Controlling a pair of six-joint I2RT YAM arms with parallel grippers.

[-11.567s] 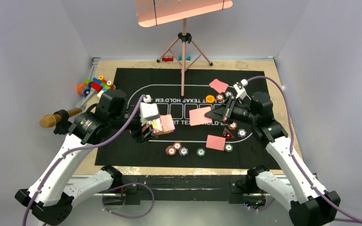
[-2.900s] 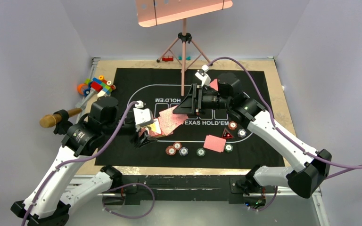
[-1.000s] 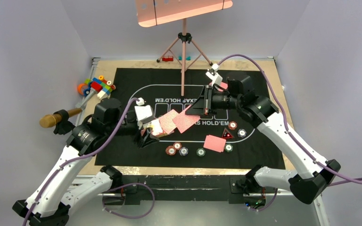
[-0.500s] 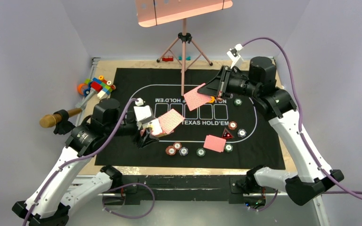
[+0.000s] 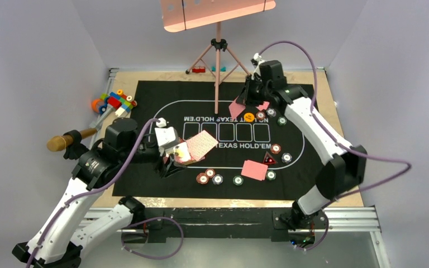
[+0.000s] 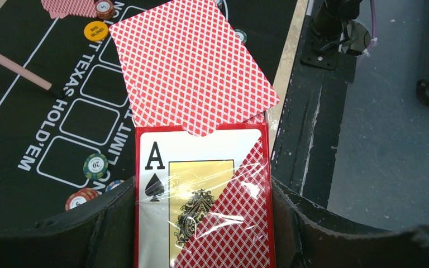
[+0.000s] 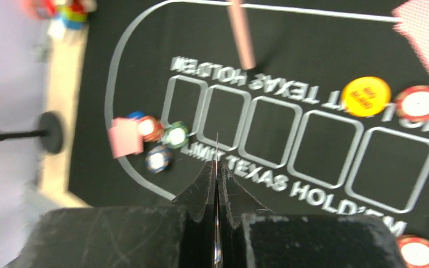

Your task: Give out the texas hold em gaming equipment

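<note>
My left gripper [image 5: 174,159] is shut on a red card box [image 6: 201,195] with an ace of spades on its face. One red-backed card [image 6: 192,67] sticks out of the box top. My right gripper [image 5: 244,100] hangs over the far side of the mat, shut on a single card [image 5: 236,109], which the right wrist view shows edge-on [image 7: 217,146]. Another card [image 5: 263,105] lies just beside it and one more [image 5: 255,169] lies near the front. Striped chips [image 5: 210,175] sit in groups on the mat, along with an orange button [image 5: 249,117] and a dark triangle [image 5: 268,159].
The black printed mat [image 5: 156,95] covers most of the table. A pink tripod stand [image 5: 218,67] rises at the back centre. Toy blocks [image 5: 114,101] lie off the mat at the far left, with a wooden-handled tool [image 5: 67,140] near them.
The right arm has carried its card from the middle of the mat, next to the box, up to the far side. The left arm still holds the box in place.
</note>
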